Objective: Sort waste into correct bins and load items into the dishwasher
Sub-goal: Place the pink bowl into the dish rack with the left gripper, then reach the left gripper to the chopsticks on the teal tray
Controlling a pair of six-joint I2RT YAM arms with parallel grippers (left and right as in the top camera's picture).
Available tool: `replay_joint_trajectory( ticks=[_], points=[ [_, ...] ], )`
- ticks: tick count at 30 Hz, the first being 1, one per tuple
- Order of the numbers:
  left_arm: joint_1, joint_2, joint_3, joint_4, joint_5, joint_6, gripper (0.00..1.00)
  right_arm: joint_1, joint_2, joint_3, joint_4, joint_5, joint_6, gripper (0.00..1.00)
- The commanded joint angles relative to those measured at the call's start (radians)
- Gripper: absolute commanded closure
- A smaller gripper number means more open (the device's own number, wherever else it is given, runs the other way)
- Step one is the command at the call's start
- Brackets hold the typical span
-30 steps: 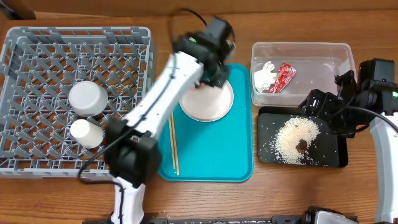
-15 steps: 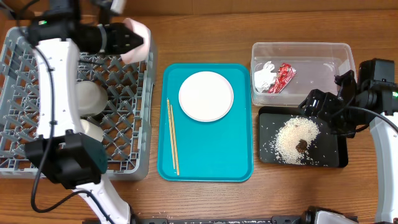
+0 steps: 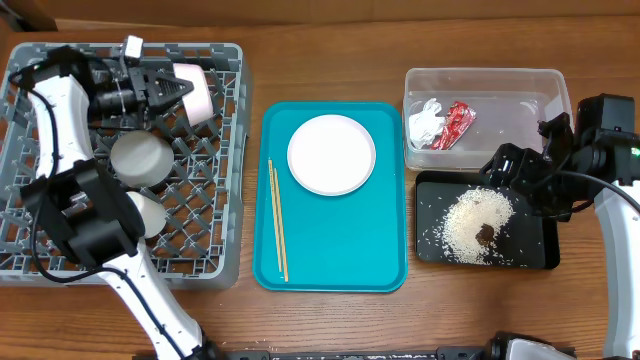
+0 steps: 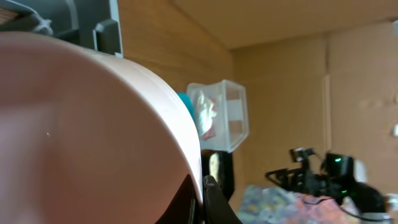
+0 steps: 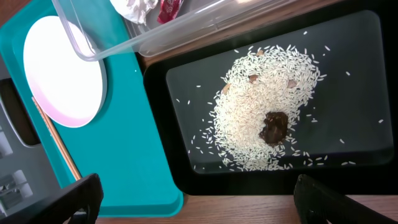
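Note:
My left gripper [image 3: 172, 88] is shut on the rim of the small pale pink bowl [image 3: 197, 92] and holds it tilted over the back of the grey dish rack [image 3: 218, 250]. In the left wrist view the bowl [image 4: 81, 137] fills the left half of the frame, with the gripper [image 4: 202, 200] pinching its edge. A grey bowl [image 3: 140, 158] and a white cup [image 3: 145, 213] sit in the rack. The white plate [image 3: 331, 154] and chopsticks [image 3: 277, 220] lie on the teal tray [image 3: 340, 260]. My right gripper [image 5: 205, 205] is open and empty above the black tray [image 5: 348, 74], which holds rice [image 5: 267, 106] and a brown lump [image 5: 273, 127].
The clear tub [image 3: 500, 85] at the back right holds the white tissue [image 3: 425, 122] and red wrapper [image 3: 457, 125]. The right arm [image 3: 600, 150] hangs over the black tray's right end. Bare wood lies along the table's front edge.
My left arm has swung left from the teal tray to the rack with the pale pink bowl, then come lower over the rack's back. The right arm has not moved.

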Motion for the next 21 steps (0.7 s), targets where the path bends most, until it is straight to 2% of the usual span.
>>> replay_joint_trajectory(
  ticks=[1,3,4,7,10,13,18,21],
  points=[
    [0.048,0.017,-0.001,-0.037,-0.057,0.047,0.83,-0.002,-0.008,0.020,0.003,-0.005,0.000,0.00],
    [0.072,0.012,-0.001,-0.059,-0.099,0.047,0.52,-0.002,-0.008,0.020,0.003,-0.005,0.000,0.00],
    [0.088,0.011,0.000,-0.080,-0.114,0.048,0.43,-0.002,-0.008,0.020,0.003,-0.005,0.000,0.00],
    [0.118,0.007,0.005,-0.129,-0.121,0.070,0.23,-0.002,-0.008,0.020,0.003,-0.005,0.000,0.00],
    [0.139,-0.024,0.018,-0.194,-0.113,0.146,0.00,-0.002,-0.008,0.020,0.003,-0.005,0.000,0.00],
    [0.137,-0.089,0.021,-0.219,-0.126,0.191,0.00,-0.002,-0.008,0.020,0.002,-0.005,0.000,0.00],
    [0.084,-0.263,0.021,-0.213,-0.194,0.187,0.00,-0.002,-0.008,0.020,0.002,-0.005,0.000,0.00],
    [-0.005,-0.365,0.021,-0.169,-0.362,0.069,0.00,-0.002,-0.008,0.020,0.002,-0.005,0.000,0.00]
  ],
)
